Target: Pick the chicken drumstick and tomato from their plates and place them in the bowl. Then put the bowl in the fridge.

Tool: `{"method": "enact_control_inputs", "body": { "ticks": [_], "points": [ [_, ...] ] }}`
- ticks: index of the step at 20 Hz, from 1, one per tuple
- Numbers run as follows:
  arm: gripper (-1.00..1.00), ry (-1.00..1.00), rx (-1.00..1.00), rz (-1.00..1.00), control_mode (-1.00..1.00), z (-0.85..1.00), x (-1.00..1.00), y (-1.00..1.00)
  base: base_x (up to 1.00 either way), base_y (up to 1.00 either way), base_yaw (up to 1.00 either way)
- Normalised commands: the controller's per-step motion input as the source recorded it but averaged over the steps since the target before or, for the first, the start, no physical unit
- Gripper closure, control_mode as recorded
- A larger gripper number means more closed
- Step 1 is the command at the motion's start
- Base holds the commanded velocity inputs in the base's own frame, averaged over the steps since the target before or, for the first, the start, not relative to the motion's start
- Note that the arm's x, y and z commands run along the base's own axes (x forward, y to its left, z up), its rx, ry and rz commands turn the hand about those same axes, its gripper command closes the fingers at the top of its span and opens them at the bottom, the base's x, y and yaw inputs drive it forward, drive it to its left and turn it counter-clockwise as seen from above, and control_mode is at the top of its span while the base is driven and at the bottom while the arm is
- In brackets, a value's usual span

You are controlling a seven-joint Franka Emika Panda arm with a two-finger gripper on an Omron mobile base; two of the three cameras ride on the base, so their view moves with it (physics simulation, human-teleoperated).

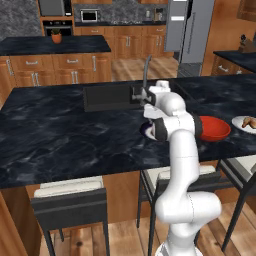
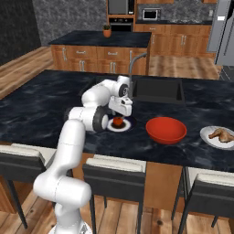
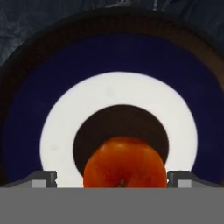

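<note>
The tomato sits on the plate with the wide navy rim, low in the hand view. My gripper is open just above it, one fingertip on each side with a gap to the fruit. From the right base view the hand hangs over the tomato and its plate. The red bowl stands empty to the right. Further right the chicken drumstick lies on the pale plate. The bowl, the drumstick and the grey fridge also appear in the left base view.
A dark sink with a curved faucet is set in the black marble island just behind the plates. Stools line the near edge. A second counter with a potted plant stands beyond.
</note>
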Motion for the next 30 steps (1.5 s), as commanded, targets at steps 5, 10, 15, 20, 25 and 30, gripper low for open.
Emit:
{"method": "enact_control_inputs", "body": {
  "ticks": [5, 10, 15, 20, 25, 30],
  "points": [
    [-1.0, 0.0, 0.01, -0.18, -1.0, -0.05, -0.15, 0.0, 0.0, 0.0, 0.0],
    [-1.0, 0.0, -0.04, -0.17, -1.0, -0.1, -0.19, 0.01, 0.0, 0.0, 0.0],
    [-1.0, -0.04, -0.04, -0.06, -1.0, -0.09, -0.23, 0.05, 0.0, 0.0, 0.0],
    [-1.0, -0.07, -0.04, 0.0, -1.0, 0.0, -0.33, 0.0, 0.0, 0.0, 0.0],
    [-1.0, -0.09, -0.04, 0.0, -1.0, -0.01, -0.38, 0.02, 0.0, 0.0, 0.0],
    [-1.0, -0.16, -0.04, 0.0, -1.0, -0.06, 0.07, 0.11, 0.0, 0.0, 0.0]
  ]
}}
